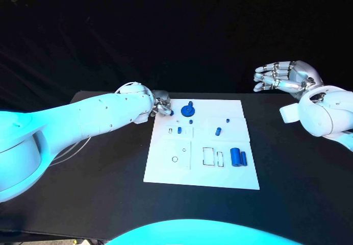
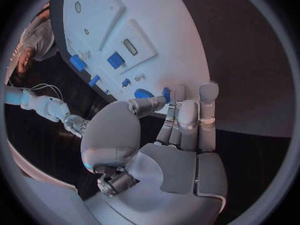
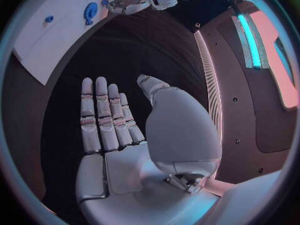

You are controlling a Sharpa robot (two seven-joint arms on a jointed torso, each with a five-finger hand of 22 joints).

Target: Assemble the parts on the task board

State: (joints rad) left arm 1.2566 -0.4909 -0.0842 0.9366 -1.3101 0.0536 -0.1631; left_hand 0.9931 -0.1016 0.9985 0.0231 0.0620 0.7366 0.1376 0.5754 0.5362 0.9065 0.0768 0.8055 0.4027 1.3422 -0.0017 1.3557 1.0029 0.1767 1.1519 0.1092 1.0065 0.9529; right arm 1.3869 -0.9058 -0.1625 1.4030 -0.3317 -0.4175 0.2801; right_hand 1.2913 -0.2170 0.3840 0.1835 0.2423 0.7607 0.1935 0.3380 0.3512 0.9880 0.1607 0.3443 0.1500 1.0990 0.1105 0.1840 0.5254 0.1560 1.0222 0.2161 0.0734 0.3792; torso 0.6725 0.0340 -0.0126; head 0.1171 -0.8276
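While the left hand [image 1: 161, 106] fingers curl beside the small round blue plastic gear [image 1: 187, 109], apparently holding another small blue part, the right hand [image 1: 288, 75] hangs spread and empty; the gear looks light, rigid, best pinched by its rim.

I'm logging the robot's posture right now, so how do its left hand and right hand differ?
The left hand is down at the far left corner of the task board, fingers curled beside the round blue part. The right hand is raised off to the board's right, away from it, fingers apart, holding nothing. The left hand apparently grips another small blue part. Both are silver hands on white arms.
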